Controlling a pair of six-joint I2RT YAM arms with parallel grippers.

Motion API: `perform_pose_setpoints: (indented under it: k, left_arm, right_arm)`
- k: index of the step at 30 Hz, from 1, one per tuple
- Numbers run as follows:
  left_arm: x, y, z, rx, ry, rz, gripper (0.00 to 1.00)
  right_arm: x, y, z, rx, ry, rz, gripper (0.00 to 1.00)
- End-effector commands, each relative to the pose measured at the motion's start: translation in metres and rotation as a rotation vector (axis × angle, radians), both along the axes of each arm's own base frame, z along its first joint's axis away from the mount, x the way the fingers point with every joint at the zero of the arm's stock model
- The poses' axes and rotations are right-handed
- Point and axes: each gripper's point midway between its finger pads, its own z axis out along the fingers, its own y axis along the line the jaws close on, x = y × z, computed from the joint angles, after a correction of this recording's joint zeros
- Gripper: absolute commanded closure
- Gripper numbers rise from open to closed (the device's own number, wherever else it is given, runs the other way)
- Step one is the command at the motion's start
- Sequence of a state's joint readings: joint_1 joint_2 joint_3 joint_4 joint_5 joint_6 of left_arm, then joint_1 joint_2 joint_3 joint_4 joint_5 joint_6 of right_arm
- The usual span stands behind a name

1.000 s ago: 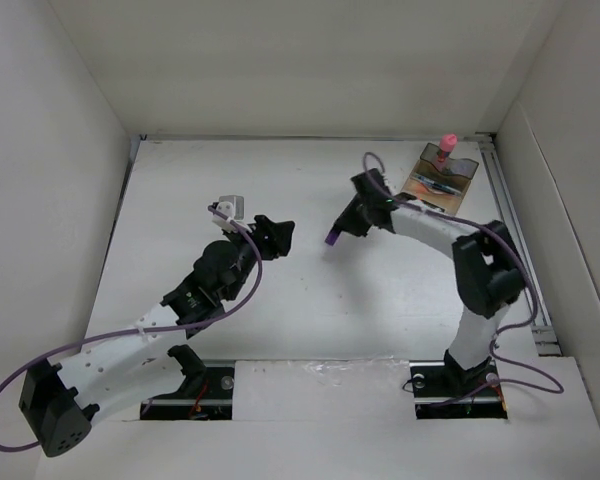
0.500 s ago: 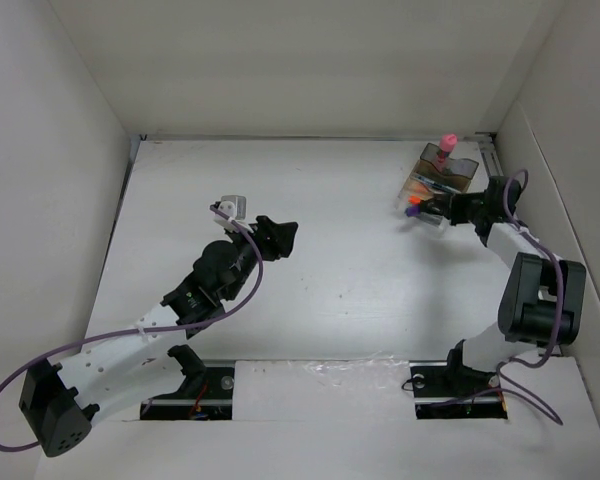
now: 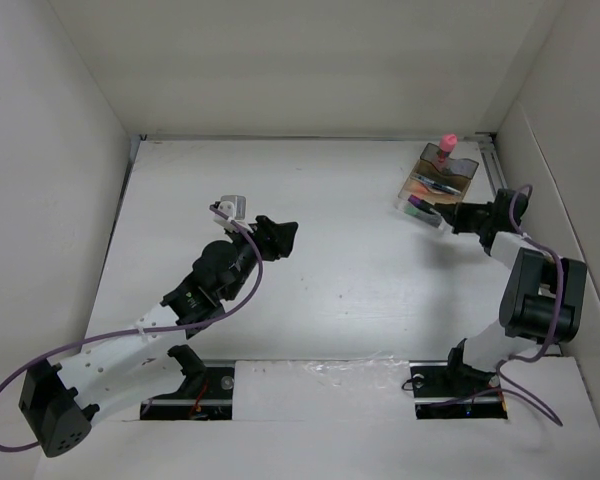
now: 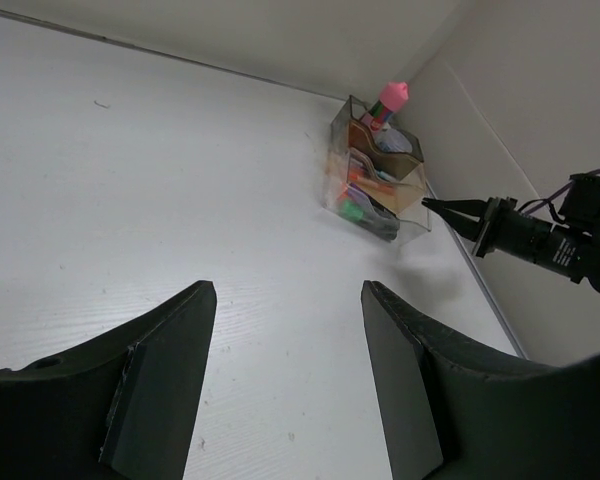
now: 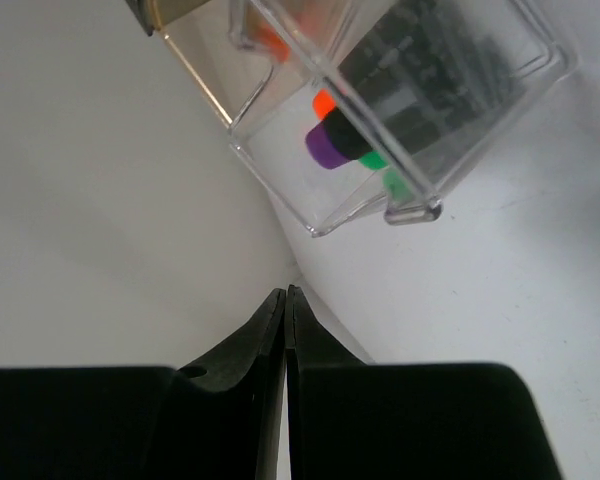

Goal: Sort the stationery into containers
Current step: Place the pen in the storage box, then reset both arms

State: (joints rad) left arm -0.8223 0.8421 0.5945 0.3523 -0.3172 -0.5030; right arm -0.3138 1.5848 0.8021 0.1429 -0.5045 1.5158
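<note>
White tabletop (image 3: 330,300), boxed in by plain white walls. Left gripper (image 3: 280,238) sits well apart from the translucent smoky-brown plastic desk organiser (image 3: 438,180), nearer than it and off to its left. Its fingers stand parted with nothing between them.

Right gripper (image 3: 448,213) lies near the organiser's near corner and points at it. Its fingers are pressed together tip to tip, holding nothing, and a strip of bare table shows between the tips and the clear wall.

Short black markers (image 5: 327,148) with purple, orange and green ends lie in the organiser's lowest front compartment. Thin dark pens (image 3: 435,185) lie in the tier behind. Pink-capped little bottle (image 3: 447,143) stands upright in the farthest, tallest compartment.
</note>
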Motion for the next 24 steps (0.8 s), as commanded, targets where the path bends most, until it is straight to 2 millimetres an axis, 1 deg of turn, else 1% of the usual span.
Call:
perform_pose_setpoints:
  k: [1,2,3,4,5,6,8,9,10,11,12,13,14,15,16,17,18,19,21,22,23,24]
  left_arm:
    - [0.001,-0.001,0.007,-0.037,-0.024,-0.001,0.44]
    - [0.001,-0.001,0.007,-0.037,-0.024,-0.001,0.44]
    - [0.001,-0.001,0.007,-0.037,-0.024,-0.001,0.44]
    - [0.002,-0.002,0.003,-0.029,-0.017,-0.001,0.44]
    - [0.002,-0.002,0.008,-0.036,-0.023,-0.001,0.44]
    - [0.001,-0.003,0.008,-0.036,-0.023,-0.01,0.44]
    - [0.002,-0.004,0.005,-0.029,-0.017,-0.01,0.44]
    - [0.004,-0.006,0.001,-0.022,-0.01,-0.01,0.44]
    - [0.005,-0.007,-0.003,-0.013,-0.001,-0.01,0.44]
    - [0.005,-0.007,0.002,-0.019,-0.007,-0.01,0.44]
    - [0.006,-0.008,-0.001,-0.013,-0.001,-0.01,0.44]
    - [0.006,-0.008,-0.001,-0.013,-0.001,-0.01,0.44]
    - [0.007,-0.009,-0.004,-0.006,0.005,-0.01,0.42]
    - [0.008,-0.007,-0.004,-0.006,0.005,0.004,0.42]
    - [0.008,-0.007,-0.006,0.001,0.011,0.004,0.42]
    - [0.009,-0.005,-0.009,0.008,0.017,0.019,0.41]
    - [0.01,-0.003,-0.009,0.008,0.017,0.03,0.41]
    - [0.01,-0.003,-0.009,0.009,0.017,0.03,0.4]
    - [0.013,0.001,-0.009,0.009,0.016,0.059,0.38]
    - [0.014,0.004,-0.008,0.01,0.015,0.074,0.36]
    - [0.015,0.003,-0.014,0.025,0.028,0.074,0.35]
    - [0.017,0.004,-0.013,0.025,0.028,0.086,0.33]
  right_arm:
    - [0.004,0.002,0.044,-0.037,-0.148,0.022,0.92]
    - [0.003,0.001,0.056,-0.052,-0.177,0.013,0.92]
    - [0.0,0.002,0.058,-0.073,-0.189,0.022,0.92]
    - [0.0,0.0,0.063,-0.095,-0.206,0.017,0.89]
    - [0.001,0.01,0.074,-0.113,-0.236,0.047,0.88]
    - [-0.001,0.016,0.083,-0.149,-0.262,0.075,0.88]
    - [0.0,0.023,0.095,-0.203,-0.284,0.092,0.84]
    - [-0.001,0.035,0.11,-0.227,-0.304,0.117,0.83]
    - [-0.002,0.04,0.118,-0.264,-0.328,0.136,0.81]
    - [-0.002,0.045,0.128,-0.291,-0.348,0.142,0.77]
    - [-0.003,0.06,0.143,-0.311,-0.374,0.178,0.75]
    - [-0.009,0.069,0.159,-0.362,-0.423,0.205,0.72]
    - [-0.012,0.078,0.171,-0.391,-0.457,0.227,0.64]
    - [-0.014,0.086,0.183,-0.429,-0.494,0.234,0.59]
    - [-0.024,0.113,0.204,-0.452,-0.562,0.292,0.52]
    - [-0.033,0.138,0.212,-0.5,-0.607,0.363,0.33]
    - [-0.034,0.138,0.211,-0.53,-0.616,0.374,0.08]
    - [-0.043,0.163,0.211,-0.543,-0.64,0.445,0.0]
    - [-0.051,0.183,0.203,-0.599,-0.651,0.509,0.0]
    - [-0.056,0.202,0.192,-0.616,-0.643,0.546,0.0]
    - [-0.059,0.213,0.172,-0.637,-0.615,0.59,0.0]
    - [-0.06,0.22,0.16,-0.673,-0.606,0.618,0.0]
